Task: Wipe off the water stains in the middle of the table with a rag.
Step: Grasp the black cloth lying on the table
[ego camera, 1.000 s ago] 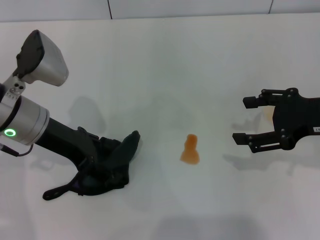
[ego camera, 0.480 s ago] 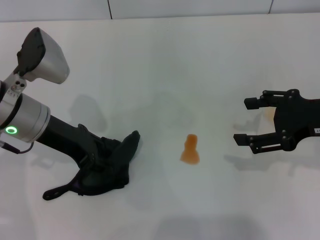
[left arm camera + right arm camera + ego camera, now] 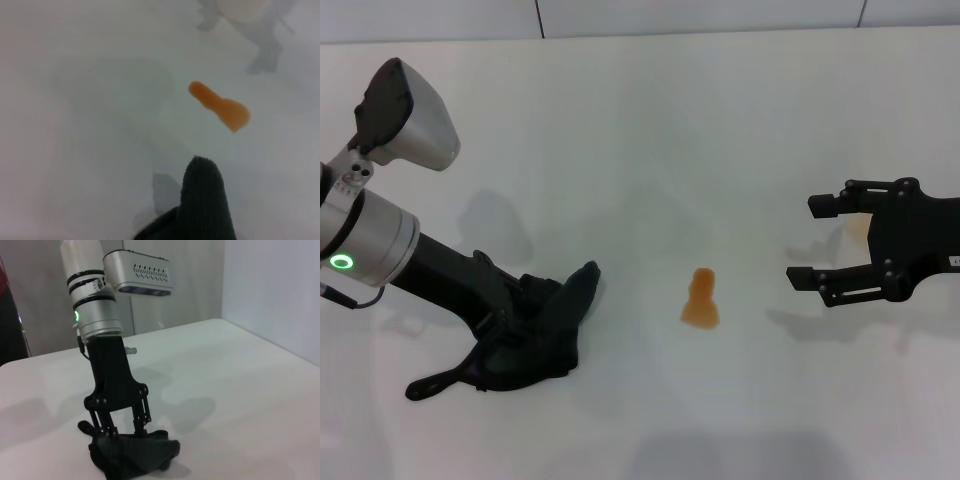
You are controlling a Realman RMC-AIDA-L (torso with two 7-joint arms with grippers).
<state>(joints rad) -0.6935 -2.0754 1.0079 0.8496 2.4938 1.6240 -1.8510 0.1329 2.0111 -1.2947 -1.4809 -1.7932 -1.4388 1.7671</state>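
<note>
The water stains (image 3: 700, 300) are one small orange blotch in the middle of the white table (image 3: 640, 130), and they also show in the left wrist view (image 3: 220, 106). The dark rag (image 3: 548, 325) lies bunched on the table to the blotch's left, apart from it. My left gripper (image 3: 515, 335) stands on the rag with its fingers sunk into the folds, gripping it; the right wrist view (image 3: 120, 432) shows this from the side. A corner of the rag (image 3: 205, 200) points toward the blotch. My right gripper (image 3: 806, 242) is open and empty to the blotch's right.
A pale flat patch (image 3: 858, 228) shows partly behind the right gripper's fingers. A grey wall panel runs along the table's far edge. Bare tabletop lies between the rag and the blotch.
My left arm has shifted very slightly over the rag. The rag, the blotch and the right gripper stay where they were.
</note>
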